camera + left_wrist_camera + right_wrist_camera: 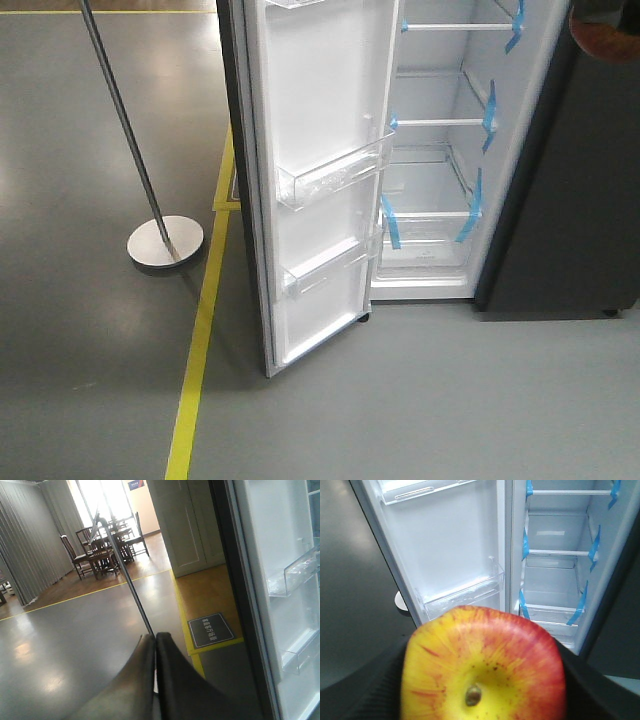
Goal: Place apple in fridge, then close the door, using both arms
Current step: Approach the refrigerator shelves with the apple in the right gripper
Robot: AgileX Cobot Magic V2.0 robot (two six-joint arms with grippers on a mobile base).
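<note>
Between the dark fingers of the right gripper (484, 696) sits the apple (482, 655), red streaked over yellow, with its stem dimple facing the wrist camera. The jaws are clamped on its two sides. It is held outside the fridge (425, 95), whose white compartment lies beyond it at 1 o'clock in the right wrist view. The shelves carry blue tape strips (489, 110) at their edges. At 11 o'clock from the apple the door (320, 110) stands swung wide, white lining outward, with a clear upper bin (335, 175) and a lower bin (325, 265). At 3 o'clock of the fridge in the front view stands a dark grey unit (570, 200), touching its side. At 9 o'clock of the door a metal pole (120, 110) rises tilted from a round base (165, 240) beside a yellow floor line (195, 370). The left gripper (155, 639) hangs with its jaws pressed together on nothing, the door edge at its 3 o'clock, a grey floor sign (211, 630) at 1 o'clock, and chairs (102, 545) far off at 11 o'clock.
</note>
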